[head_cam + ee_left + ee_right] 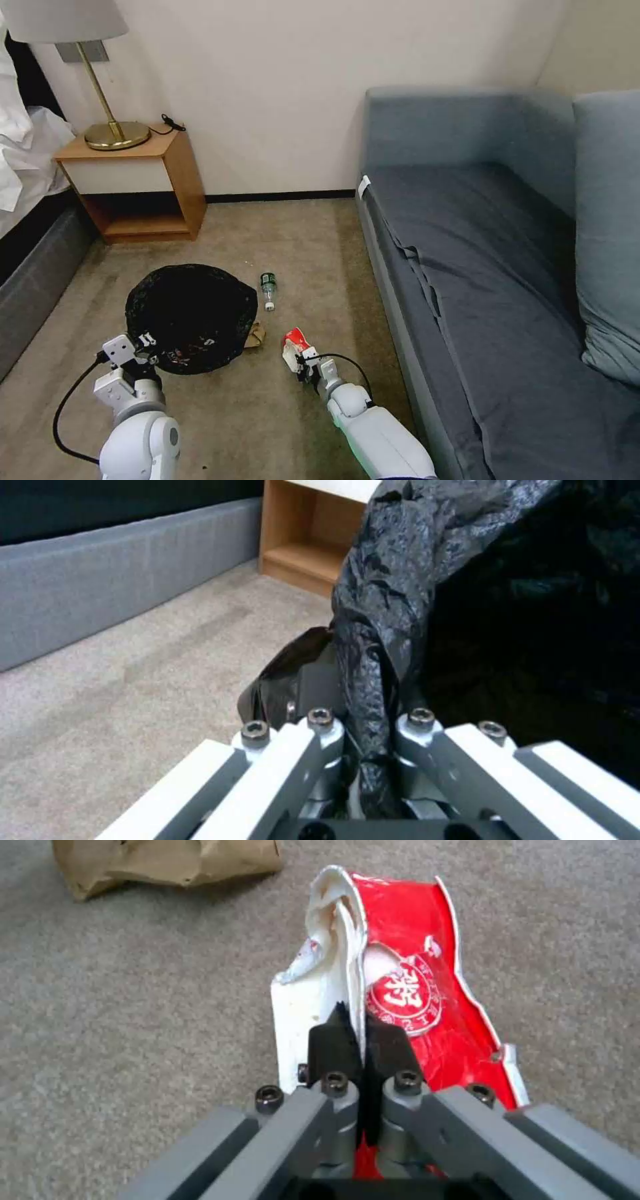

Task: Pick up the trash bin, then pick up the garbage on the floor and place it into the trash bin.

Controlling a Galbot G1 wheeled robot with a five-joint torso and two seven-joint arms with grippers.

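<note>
The trash bin [192, 317], lined with a crinkled black bag [427, 580], hangs low over the carpet at the left. My left gripper [145, 348] [367, 725] is shut on the bin's near rim through the bag. Right of the bin, my right gripper [301, 357] [363, 1040] is shut on the red-and-white packet [294, 341] [407, 985], which touches the carpet or sits just above it. A crumpled tan paper bag [255, 335] [160, 860] lies on the floor beside the bin's right edge. The small clear bottle with a green label [269, 289] lies farther back on the carpet.
A grey sofa [507, 267] runs along the right. A wooden nightstand [140, 187] with a brass lamp [113, 133] stands at the back left, beside a bed [33, 253]. Open carpet lies between the bin and the sofa.
</note>
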